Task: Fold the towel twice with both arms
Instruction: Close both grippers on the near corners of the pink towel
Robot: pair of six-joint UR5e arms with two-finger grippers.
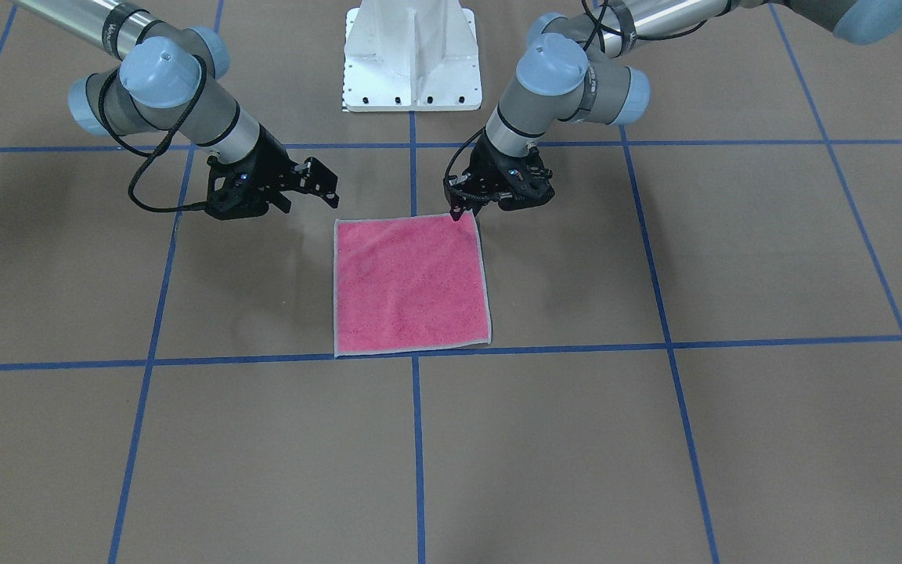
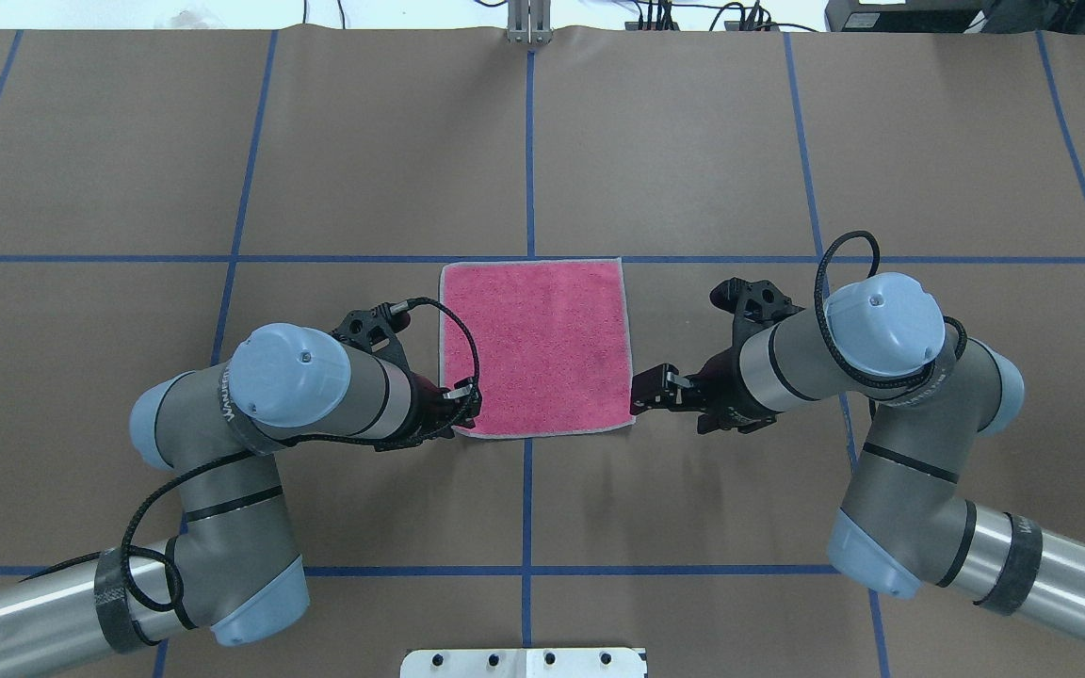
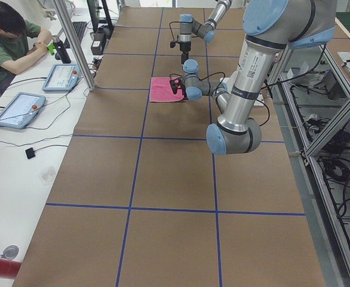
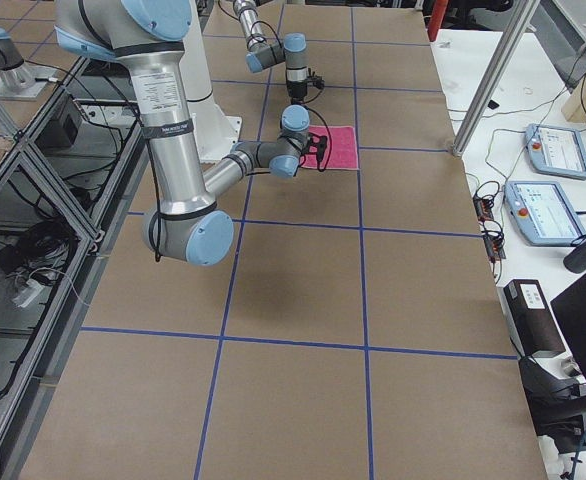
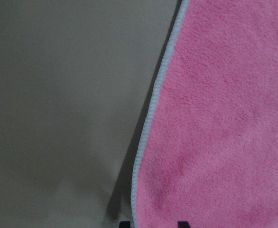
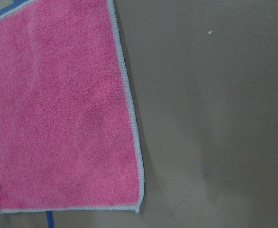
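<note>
Left gripper (image 1: 463, 210) points down at the towel's (image 1: 412, 286) corner nearest the robot. Only its wrist view shows the fingertips (image 5: 181, 223) slightly apart, astride the light grey border. Right gripper (image 1: 324, 185), jaws spread, hovers just beside the other near corner, clear of the cloth. Pink face up, the towel lies flat on the brown table (image 1: 654, 439).

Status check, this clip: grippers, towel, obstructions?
Left gripper open at a robot-side corner of the towel. Right gripper open, just off the other. Towel flat, pink up, unfolded. No obstruction seen.
</note>
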